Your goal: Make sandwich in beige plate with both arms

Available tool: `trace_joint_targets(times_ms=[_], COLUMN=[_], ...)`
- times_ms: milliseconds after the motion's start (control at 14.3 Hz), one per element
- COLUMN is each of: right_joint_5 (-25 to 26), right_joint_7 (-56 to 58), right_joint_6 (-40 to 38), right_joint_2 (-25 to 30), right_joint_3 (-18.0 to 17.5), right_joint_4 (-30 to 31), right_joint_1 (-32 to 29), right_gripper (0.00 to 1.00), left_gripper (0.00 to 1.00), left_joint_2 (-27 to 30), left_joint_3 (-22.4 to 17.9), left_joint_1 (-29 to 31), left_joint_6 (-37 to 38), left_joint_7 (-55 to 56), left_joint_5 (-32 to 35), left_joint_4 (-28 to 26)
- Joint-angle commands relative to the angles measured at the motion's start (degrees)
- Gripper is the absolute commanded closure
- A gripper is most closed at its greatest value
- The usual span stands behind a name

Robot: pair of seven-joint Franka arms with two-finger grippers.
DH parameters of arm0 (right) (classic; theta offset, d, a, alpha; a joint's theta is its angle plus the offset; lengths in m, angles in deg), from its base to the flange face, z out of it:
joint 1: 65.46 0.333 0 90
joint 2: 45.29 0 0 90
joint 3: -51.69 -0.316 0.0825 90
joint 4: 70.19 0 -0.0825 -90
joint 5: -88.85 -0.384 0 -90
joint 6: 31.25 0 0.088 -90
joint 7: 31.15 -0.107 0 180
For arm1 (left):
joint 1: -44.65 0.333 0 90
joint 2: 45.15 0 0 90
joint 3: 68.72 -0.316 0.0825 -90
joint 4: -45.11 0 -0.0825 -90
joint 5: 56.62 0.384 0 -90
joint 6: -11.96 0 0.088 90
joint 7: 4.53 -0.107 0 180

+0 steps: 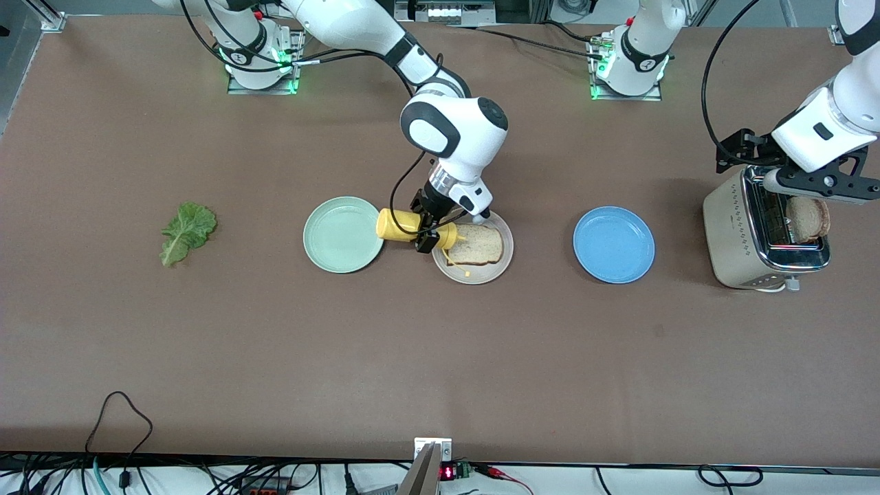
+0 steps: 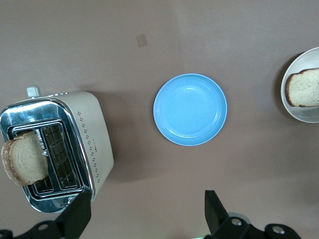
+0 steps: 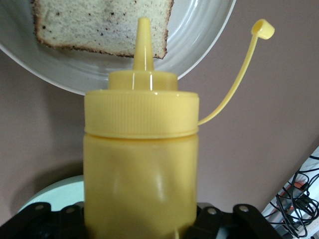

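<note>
The right gripper [image 1: 427, 232] has its fingers clamped on a smooth yellow plastic squeeze bottle [image 1: 412, 228] that lies sideways, its nozzle over the round beige plate [image 1: 500, 265] with a square bread slice [image 1: 476, 245] on it. The plate lies between a mint-green plate [image 1: 342, 234] and a blue plate [image 1: 614, 245]. The left gripper [image 2: 144, 216] hangs over the shiny metal toaster [image 1: 756, 234], fingers apart, with round bread [image 1: 808, 218] in a slot; no writing is readable.

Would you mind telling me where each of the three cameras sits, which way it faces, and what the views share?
Front view: high across the table, facing both arms; right gripper holds the yellow bottle over the beige plate, left gripper hangs open over the toaster.
Left wrist view: looks down past its open fingers at toaster, blue plate and a bread slice.
Right wrist view: looks along the bottle toward the plate's bread slice.
Shared: beige plate and its bread show in all three.
</note>
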Motion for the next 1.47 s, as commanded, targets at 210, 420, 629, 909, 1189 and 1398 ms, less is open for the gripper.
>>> trace_joint_targets(times_ms=[210,420,629,909,1189,1398], right_joint_5=[1.20,0.06,-6.87,-20.12,-35.06,-45.00], right_joint_7=[-3.18,-3.53,-1.61,2.43,14.11,24.37], right_joint_6=[-1.72,-1.37,-1.10,-1.02,-1.72,-2.77], right_joint_2=[-0.72,0.07,1.74,9.46,15.62,19.14], right_joint_3=[0.97,1.15,0.89,0.44,0.44,0.44], right_joint_4=[-2.16,-2.33,-3.83,-3.31,-2.34,-1.02], right_joint_1=[0.91,-0.41,-4.27,-11.47,-20.52,-26.76], right_gripper=[0.66,0.66,0.66,0.66,0.66,0.66], left_gripper=[0.00,0.00,0.00,0.00,0.00,0.00], left_joint_2=[0.20,0.11,0.20,0.11,0.20,0.11], left_joint_3=[0.49,0.49,0.49,0.49,0.40,0.40], left_joint_1=[-0.14,-0.14,-0.14,-0.14,-0.14,-0.14], left_joint_6=[2.21,2.12,2.21,2.21,2.12,2.12], left_joint_7=[0.70,0.70,0.70,0.70,0.70,0.70], left_joint_5=[-0.35,-0.35,-0.35,-0.35,-0.35,-0.35], left_joint_4=[1.05,1.05,1.05,1.05,1.05,1.05])
